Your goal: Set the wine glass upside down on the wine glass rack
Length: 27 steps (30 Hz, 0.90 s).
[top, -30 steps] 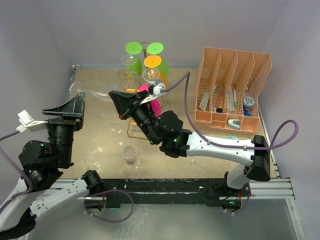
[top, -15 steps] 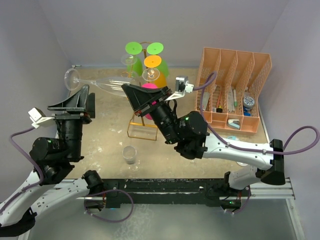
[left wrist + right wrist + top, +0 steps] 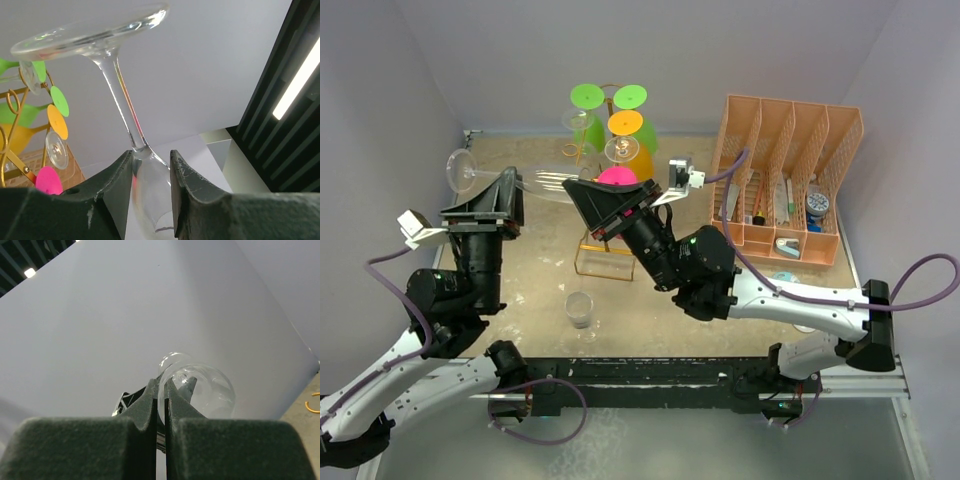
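Observation:
A clear wine glass (image 3: pixel 535 180) hangs level in the air left of the gold wire rack (image 3: pixel 603 150), with its foot (image 3: pixel 458 168) pointing left. My left gripper (image 3: pixel 507 182) is shut on the narrow end of the bowl by the stem. In the left wrist view the bowl (image 3: pixel 149 192) sits between the fingers and the foot (image 3: pixel 90 31) is on top. My right gripper (image 3: pixel 576 189) pinches the bowl's rim. In the right wrist view the fingers (image 3: pixel 150 395) close on the rim of the bowl (image 3: pixel 205 390). The rack (image 3: pixel 11 131) carries several glasses with coloured feet.
A peach mesh organizer (image 3: pixel 785 175) with small items stands at the back right. A small clear tumbler (image 3: pixel 580 309) stands on the table in front of the rack's base (image 3: pixel 600 262). Grey walls close in the left, back and right sides.
My left gripper has swung right and up to the glass and closed on its bowl. My right gripper has lifted the glass by the rim and shifted it slightly right.

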Each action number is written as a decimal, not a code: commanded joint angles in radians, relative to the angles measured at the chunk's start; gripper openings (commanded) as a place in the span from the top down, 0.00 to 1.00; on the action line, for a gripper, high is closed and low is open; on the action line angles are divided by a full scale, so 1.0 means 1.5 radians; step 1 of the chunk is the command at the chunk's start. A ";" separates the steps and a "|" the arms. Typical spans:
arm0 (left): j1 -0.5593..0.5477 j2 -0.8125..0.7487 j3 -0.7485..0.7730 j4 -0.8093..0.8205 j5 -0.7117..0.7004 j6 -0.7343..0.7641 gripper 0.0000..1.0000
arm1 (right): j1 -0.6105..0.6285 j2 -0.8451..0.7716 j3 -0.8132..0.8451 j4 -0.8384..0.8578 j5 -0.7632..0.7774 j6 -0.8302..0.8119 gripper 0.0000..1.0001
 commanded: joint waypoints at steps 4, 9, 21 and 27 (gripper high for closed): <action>0.002 0.007 -0.002 0.068 -0.021 0.027 0.56 | 0.000 -0.052 -0.015 0.045 -0.025 0.038 1.00; 0.002 -0.003 -0.002 0.071 -0.047 0.056 0.53 | -0.001 -0.067 -0.033 0.046 -0.022 0.052 1.00; 0.002 0.003 0.012 0.100 -0.022 0.112 0.83 | -0.001 -0.065 -0.031 0.038 -0.048 0.043 1.00; 0.002 0.021 0.020 0.124 0.026 0.122 0.84 | -0.002 -0.049 -0.026 0.043 -0.054 0.056 1.00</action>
